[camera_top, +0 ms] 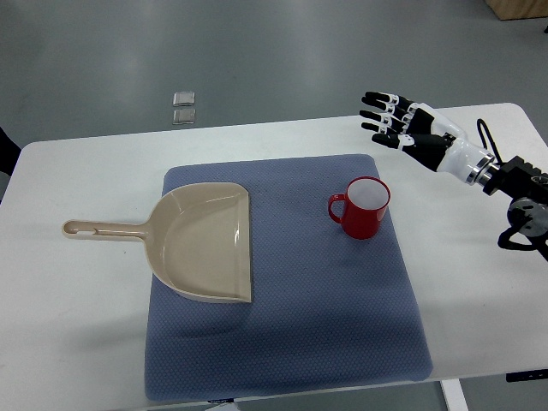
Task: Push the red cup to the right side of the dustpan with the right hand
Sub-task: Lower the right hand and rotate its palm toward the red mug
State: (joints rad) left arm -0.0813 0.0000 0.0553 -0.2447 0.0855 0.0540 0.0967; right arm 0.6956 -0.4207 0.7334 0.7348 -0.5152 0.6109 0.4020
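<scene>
- The blue mat [282,325] covers the middle of the white bench [77,325] and reaches the lower edge of the frame.
- The dustpan [205,244] lies at centre left on the mat, open edge toward the right.
- The red cup [363,208] stands upright right of centre, well apart from the dustpan, handle pointing left.
- The right hand [402,124] is at the upper right, beyond the cup, its fingers [377,113] spread and holding nothing.
- Risk: a push high on the rim can tip the cup; a push off-centre can turn it around its handle and send it aside.
</scene>
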